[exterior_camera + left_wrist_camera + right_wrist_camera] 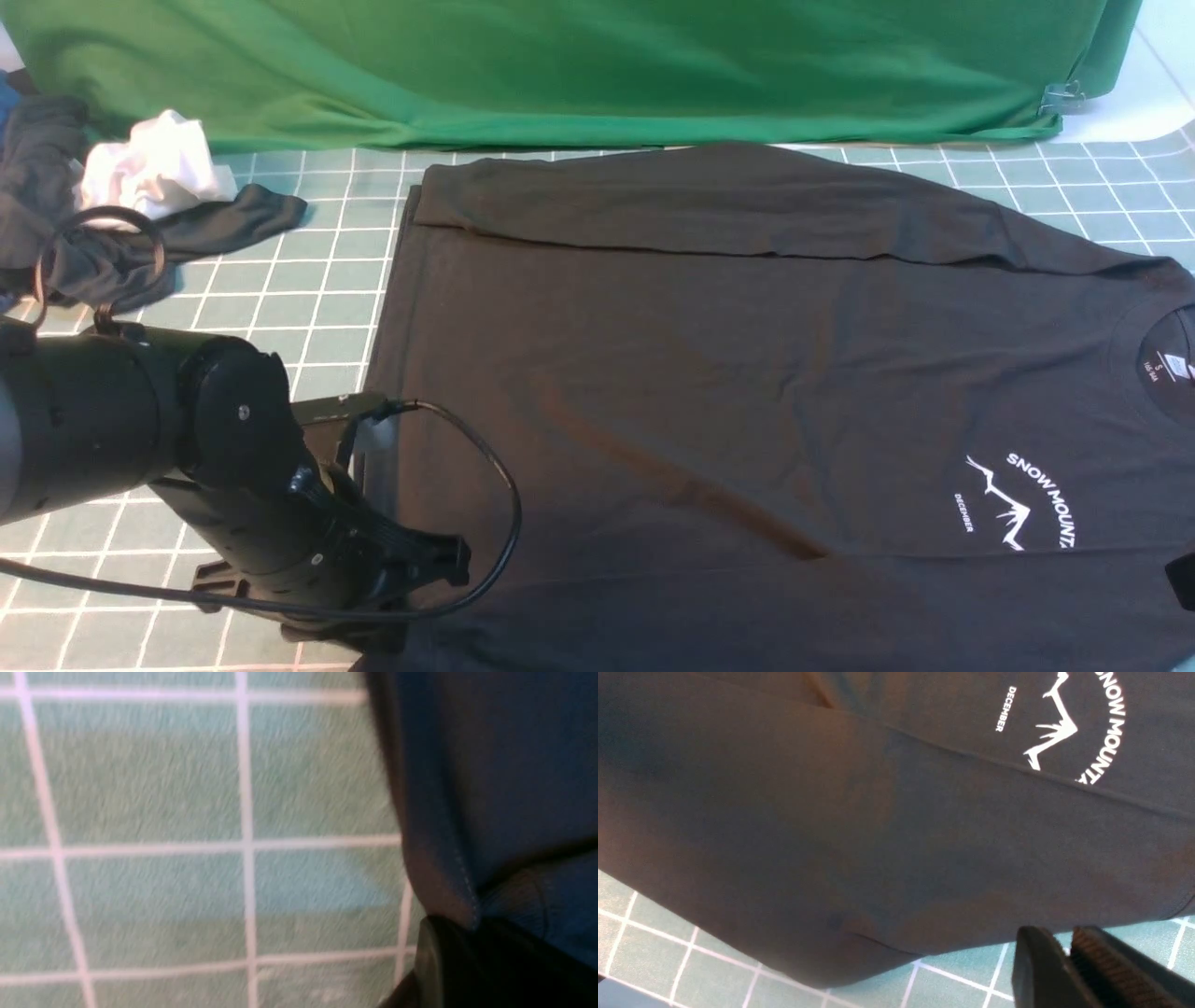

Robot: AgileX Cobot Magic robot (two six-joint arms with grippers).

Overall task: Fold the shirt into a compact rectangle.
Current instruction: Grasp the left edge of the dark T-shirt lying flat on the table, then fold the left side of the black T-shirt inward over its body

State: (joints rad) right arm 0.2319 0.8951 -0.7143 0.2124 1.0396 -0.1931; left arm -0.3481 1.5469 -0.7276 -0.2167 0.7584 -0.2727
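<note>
The black shirt [747,373] lies spread on the grid mat, neck and label to the right, hem to the left, white mountain logo [1022,509] on the chest. Its far sleeve [709,201] is folded across the body. My left gripper [392,642] sits at the near hem corner; in the left wrist view the stitched hem corner [460,891] runs into the dark finger [448,961], so it is shut on the shirt. My right gripper [1057,947] hangs over bare mat just off the near sleeve edge [924,896], jaws almost together, holding nothing.
A bright green cloth [560,65] covers the back. A smaller dark grey garment [84,243] with a white cloth [154,168] lies at the far left. The left arm's cable [504,504] loops over the shirt's hem. A metal clip [1062,96] sits at the back right.
</note>
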